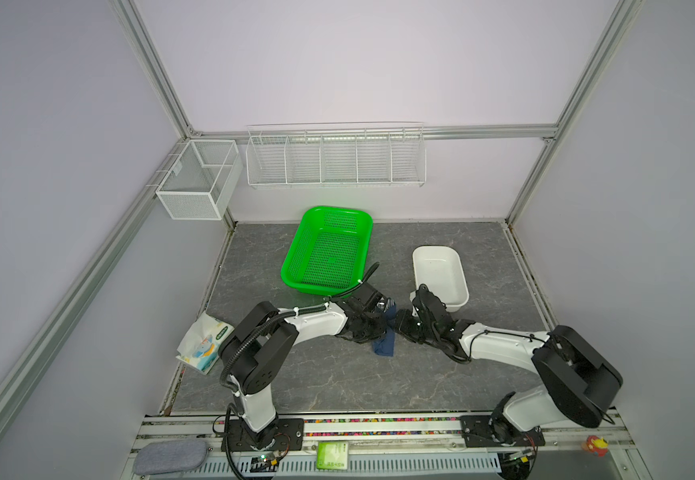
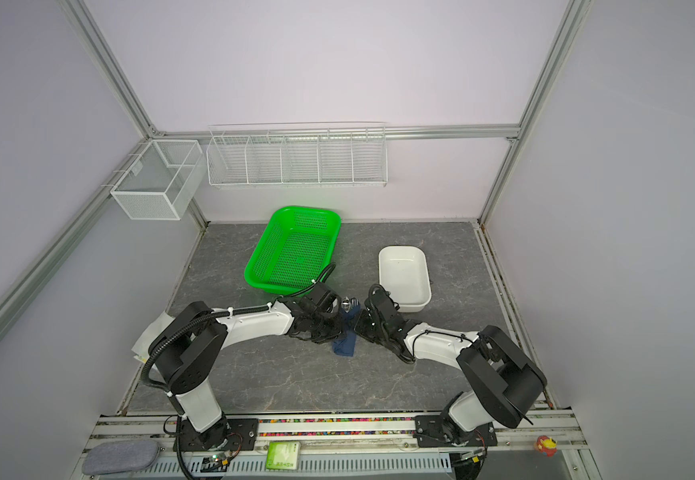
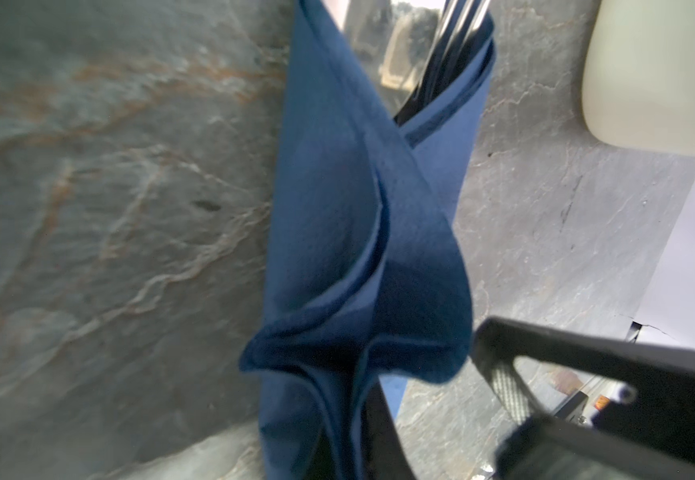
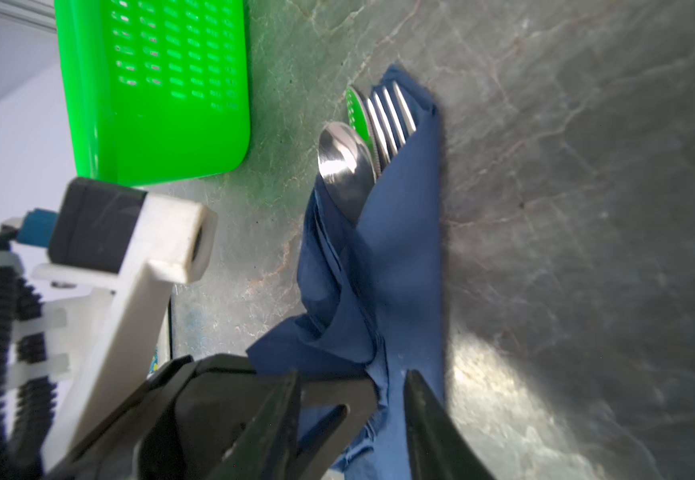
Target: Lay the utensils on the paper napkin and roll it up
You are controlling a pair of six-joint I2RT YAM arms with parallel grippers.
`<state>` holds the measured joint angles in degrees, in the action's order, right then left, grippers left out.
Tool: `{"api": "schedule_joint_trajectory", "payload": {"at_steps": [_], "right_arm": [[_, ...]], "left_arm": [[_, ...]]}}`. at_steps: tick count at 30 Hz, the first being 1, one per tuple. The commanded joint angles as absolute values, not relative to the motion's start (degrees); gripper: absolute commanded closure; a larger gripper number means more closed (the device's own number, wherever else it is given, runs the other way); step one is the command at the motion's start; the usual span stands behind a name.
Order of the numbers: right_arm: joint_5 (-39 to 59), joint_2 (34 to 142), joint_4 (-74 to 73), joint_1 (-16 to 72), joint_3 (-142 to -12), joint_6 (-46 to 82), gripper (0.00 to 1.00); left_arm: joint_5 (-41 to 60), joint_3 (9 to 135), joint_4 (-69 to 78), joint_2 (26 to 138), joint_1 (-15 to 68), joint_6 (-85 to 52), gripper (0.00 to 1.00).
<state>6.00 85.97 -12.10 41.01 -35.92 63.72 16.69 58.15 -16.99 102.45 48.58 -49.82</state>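
Your left fingers (image 3: 381,440) are pressed together, pinching a loose fold midway along the paper napkin (image 4: 400,232). The napkin is a loose dark blue roll stretched along the grey worktop (image 4: 587,208). Your right fingers (image 4: 424,415) stand spread, one on each side of that same fold, just beside the left fingers. The utensils (image 4: 341,162) poke out of the roll's far end, away from both sets of fingers, near a green basket (image 4: 150,83).

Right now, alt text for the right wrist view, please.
A navy paper napkin lies loosely rolled around the utensils, spoon bowl and fork tines poking out near a green basket. The open right end effector straddles the napkin's middle.
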Motion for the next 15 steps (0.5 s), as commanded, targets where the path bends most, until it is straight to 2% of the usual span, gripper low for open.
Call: {"api": "schedule_joint_trajectory", "payload": {"at_steps": [1, 6, 15], "right_arm": [[7.5, 87.8, -13.9, 40.4, -38.0, 67.3, 0.53], [8.7, 90.0, -13.9, 40.4, -39.8, 67.9, 0.45], [10.4, 92.5, -9.6, 40.4, -41.8, 67.4, 0.5]], "left_arm": [[14.7, 59.4, -19.2, 103.4, 49.1, -48.4, 0.92], [14.8, 59.7, -19.2, 103.5, 49.2, -48.0, 0.92], [14.8, 60.1, -19.2, 103.6, 49.4, -47.5, 0.91]]}}
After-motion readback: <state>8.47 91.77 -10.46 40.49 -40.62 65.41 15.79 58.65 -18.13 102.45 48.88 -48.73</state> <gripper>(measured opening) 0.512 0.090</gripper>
